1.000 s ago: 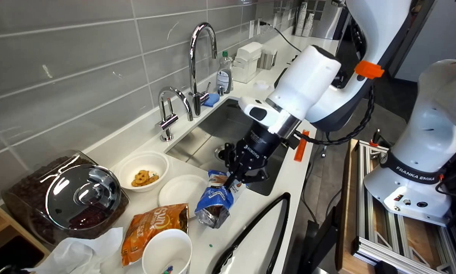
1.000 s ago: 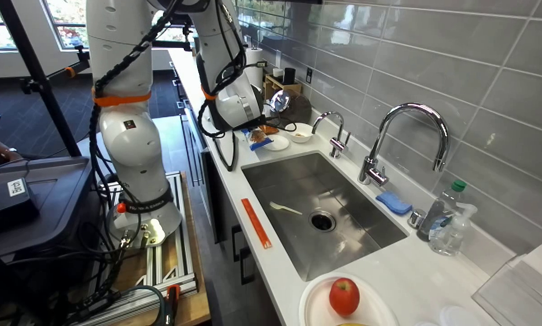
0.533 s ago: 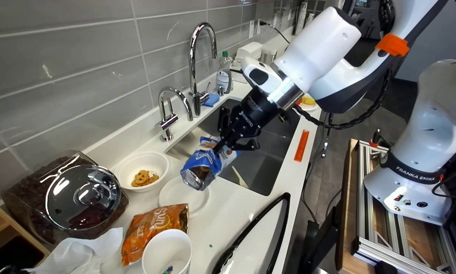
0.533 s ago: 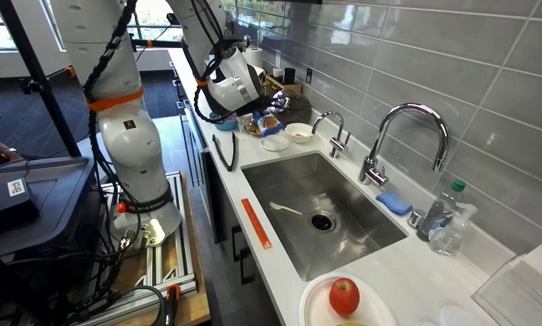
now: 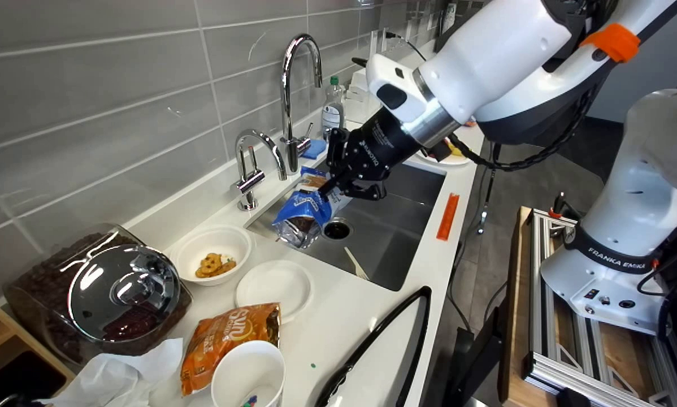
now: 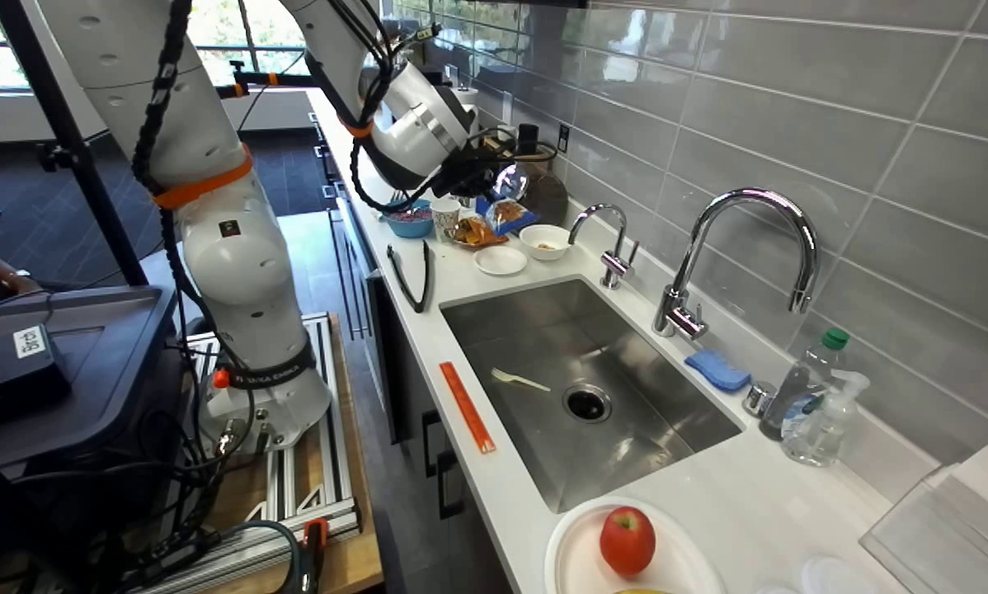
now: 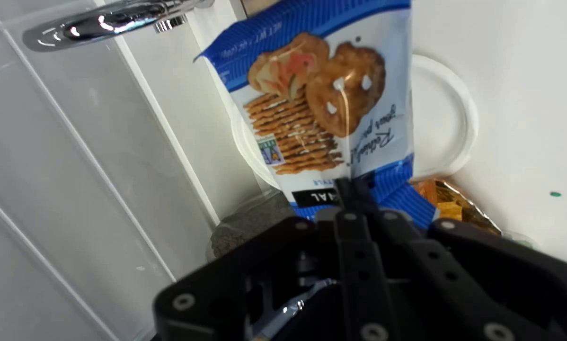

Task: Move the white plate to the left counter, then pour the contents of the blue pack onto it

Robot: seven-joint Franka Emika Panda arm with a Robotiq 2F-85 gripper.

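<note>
While the off-white counter (image 5: 338, 311) runs alongside the steel sink (image 5: 392, 237) and carries the white bowl (image 5: 194, 243) with the white plate (image 5: 274, 288) just beside it, I hold the blue pack (image 5: 304, 210) aloft and tilted, pinched tight between my jaws.

1. The blue pack (image 7: 321, 113) shows me glossy blue ends, a white middle, golden-brown crackers printed over it.
2. Black gripper (image 7: 354, 185), white lettering.
3. Plain white plate (image 5: 273, 288) on the off-white left counter (image 5: 338, 328).
4. Orange snack bag (image 5: 231, 342), pale lettering.
5. Grey tiles (image 5: 101, 73), pale lines, above that counter's back edge.
</note>
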